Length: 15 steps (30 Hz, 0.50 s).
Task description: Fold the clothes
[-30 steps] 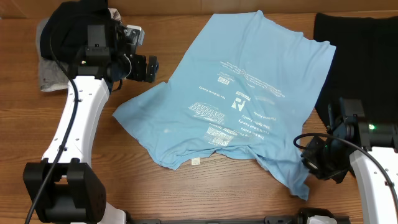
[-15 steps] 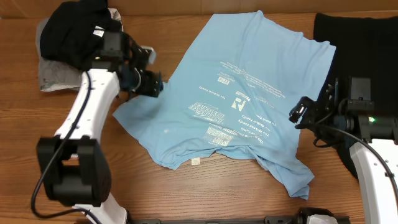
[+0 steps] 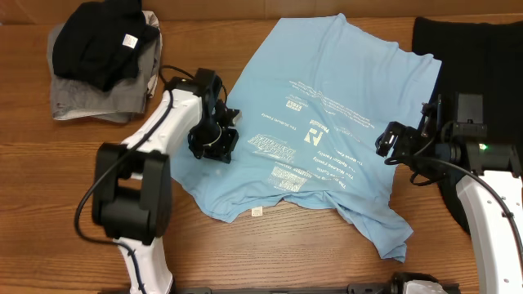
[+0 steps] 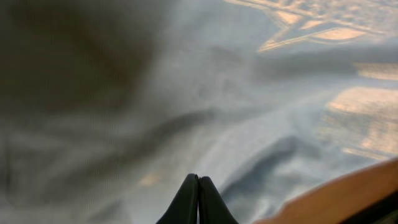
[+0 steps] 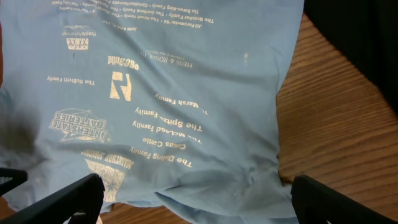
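The light blue T-shirt (image 3: 327, 98) is lying spread on the wooden table (image 3: 245, 253). Its cloth is thin and soft. It is lying almost flat across the middle, and it is wrinkling and bunching along the lower hem and at the lower right corner. Pale printed lettering and logos are covering its central part.

To the right of the T-shirt, a large black garment (image 3: 474, 57) is lying with no print showing. The picture's edge is cutting it off, and the right arm is hiding part of it. To the upper left of the T-shirt, well apart, a pile (image 3: 98, 57) of black cloth is resting on grey cloth.

In the left wrist view the cloth is very close and blurred, so its weave and folds are hard to make out.

The left pincer (image 3: 214, 143) is pressing on the T-shirt's left part with its fingertips (image 4: 198, 200) pressed together. I cannot tell whether a fold of cloth is between them. The right pincer (image 3: 392, 143) is spread wide and holding nothing, hovering over the T-shirt's right edge.
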Each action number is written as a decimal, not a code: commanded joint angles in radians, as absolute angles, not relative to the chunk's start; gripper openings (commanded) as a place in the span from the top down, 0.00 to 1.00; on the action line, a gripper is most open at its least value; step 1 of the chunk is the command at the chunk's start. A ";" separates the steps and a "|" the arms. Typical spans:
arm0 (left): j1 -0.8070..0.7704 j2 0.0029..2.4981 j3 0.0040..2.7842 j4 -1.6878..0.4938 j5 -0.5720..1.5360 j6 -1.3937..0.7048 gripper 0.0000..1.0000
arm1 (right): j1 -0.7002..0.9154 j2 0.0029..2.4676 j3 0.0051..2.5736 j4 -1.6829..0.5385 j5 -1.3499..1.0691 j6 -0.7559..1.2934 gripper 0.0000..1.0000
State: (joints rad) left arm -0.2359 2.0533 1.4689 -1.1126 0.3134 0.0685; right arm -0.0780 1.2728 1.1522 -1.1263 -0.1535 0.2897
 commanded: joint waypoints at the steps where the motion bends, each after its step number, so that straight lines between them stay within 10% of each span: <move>1: -0.223 2.141 1.472 -1.090 0.303 0.001 0.96 | -0.081 1.272 1.183 -1.124 -0.159 0.279 0.00; 15: -0.059 2.335 1.478 -0.822 0.221 -0.008 0.96 | -0.081 1.272 1.183 -1.103 -0.143 0.280 0.00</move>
